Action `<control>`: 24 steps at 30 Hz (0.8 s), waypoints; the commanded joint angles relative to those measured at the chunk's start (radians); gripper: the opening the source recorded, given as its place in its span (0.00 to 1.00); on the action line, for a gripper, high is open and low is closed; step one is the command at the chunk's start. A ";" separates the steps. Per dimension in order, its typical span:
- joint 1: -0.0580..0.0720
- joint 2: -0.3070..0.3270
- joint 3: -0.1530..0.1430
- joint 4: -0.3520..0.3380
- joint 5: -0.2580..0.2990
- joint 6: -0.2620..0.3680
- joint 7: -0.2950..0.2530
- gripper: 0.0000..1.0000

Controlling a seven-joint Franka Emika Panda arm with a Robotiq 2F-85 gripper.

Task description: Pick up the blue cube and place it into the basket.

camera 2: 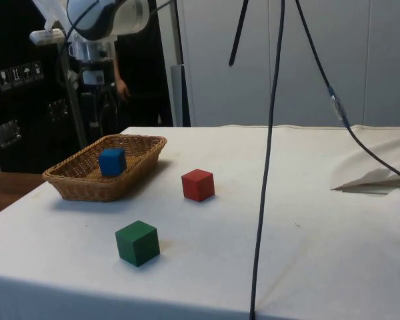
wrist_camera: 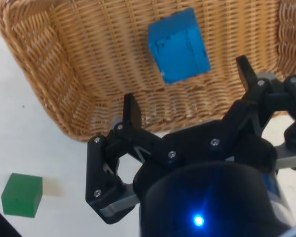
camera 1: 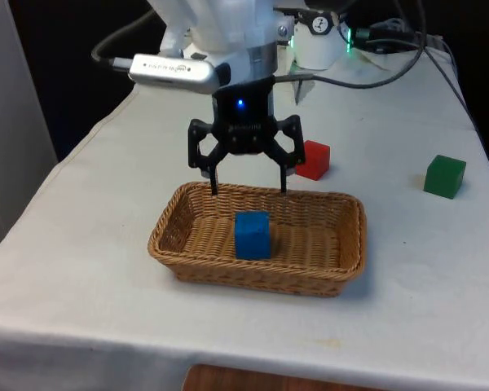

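Observation:
The blue cube (camera 1: 252,235) lies on the floor of the wicker basket (camera 1: 192,265), near its middle, standing free. From the side the blue cube (camera 2: 112,161) shows above the basket's rim (camera 2: 80,183). My gripper (camera 1: 249,189) hangs open above the basket's middle, fingertips just over the wicker, nothing between them. In the wrist view the blue cube (wrist_camera: 178,45) rests on the basket (wrist_camera: 69,74) weave beyond my spread fingers (wrist_camera: 131,111), apart from them.
A red cube (camera 1: 313,160) stands on the cloth just behind the basket, towards the front view's right. A green cube (camera 1: 444,176) sits farther out on the front view's right. Black cables trail across the table's far end.

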State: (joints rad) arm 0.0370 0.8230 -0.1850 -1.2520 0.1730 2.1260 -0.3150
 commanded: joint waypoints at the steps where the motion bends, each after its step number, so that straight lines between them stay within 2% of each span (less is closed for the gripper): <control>1: 0.002 -0.021 -0.001 -0.022 0.002 0.003 0.003 1.00; 6: 0.003 -0.060 0.000 -0.069 0.003 0.008 0.004 1.00; 7: 0.001 -0.049 0.001 -0.054 0.000 -0.003 0.001 1.00; 8: 0.003 -0.077 0.000 -0.091 0.003 0.011 0.005 1.00; 15: 0.005 -0.135 0.000 -0.166 0.003 0.017 0.005 1.00; 16: 0.003 -0.122 0.001 -0.147 0.000 -0.001 0.003 1.00; 17: 0.005 -0.142 0.000 -0.174 0.003 0.017 0.005 1.00; 23: 0.008 -0.188 0.001 -0.237 0.001 0.025 0.007 1.00; 24: 0.004 -0.169 0.003 -0.208 0.000 0.003 0.003 1.00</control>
State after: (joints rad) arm 0.0410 0.6540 -0.1820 -1.4600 0.1730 2.1290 -0.3120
